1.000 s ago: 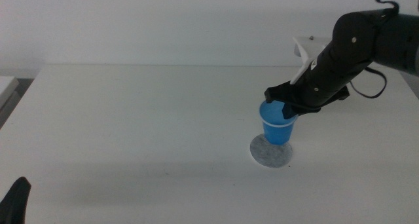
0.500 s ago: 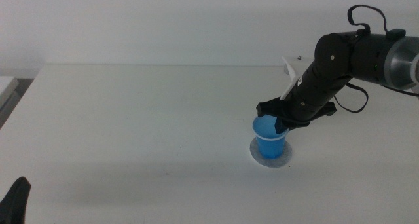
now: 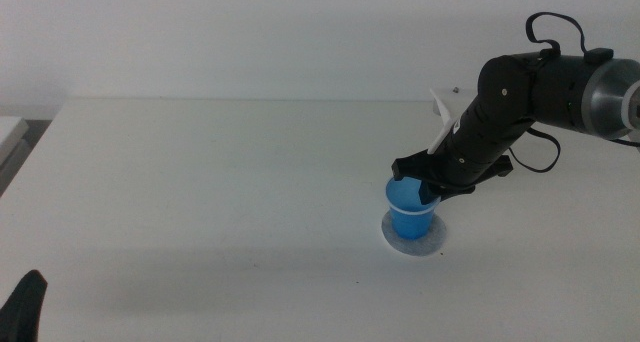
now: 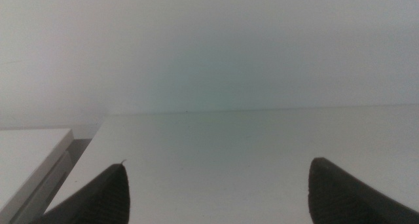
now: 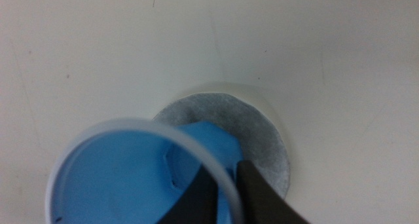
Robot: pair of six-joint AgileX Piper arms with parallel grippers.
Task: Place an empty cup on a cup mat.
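Your right end effector [image 3: 418, 179] gripped the cup [image 3: 410, 209] by its rim, one jaw inside the blue bowl and the other outside against the wall, the thin white rim pinched between them as the right wrist view showed. The cup [image 5: 141, 178] stood upright over the cup mat [image 3: 413, 235], its base within the grey disc; in the middle view a pale crescent of mat showed around the cup's foot on the side toward the camera. From the wrist camera the mat [image 5: 258, 132] lay behind the cup, mottled grey with a lighter edge, and the cup appeared to rest on it, though you could not be sure from these angles that the base was fully seated rather than held just clear. Your right arm came in from the right side of the surface [image 3: 200, 202], its dark forearm angled downward and leftward, the wrist bent so that the end effector [image 5: 224, 188] reached the cup's rim on the right side. A black cable looped above the arm's upper link. Your left end effector [image 3: 22, 307] waited near the bottom left corner of the middle view, well apart from the cup; its wrist view showed the two dark jaws spread wide with nothing between them, only pale surface [image 4: 216, 158] ahead.
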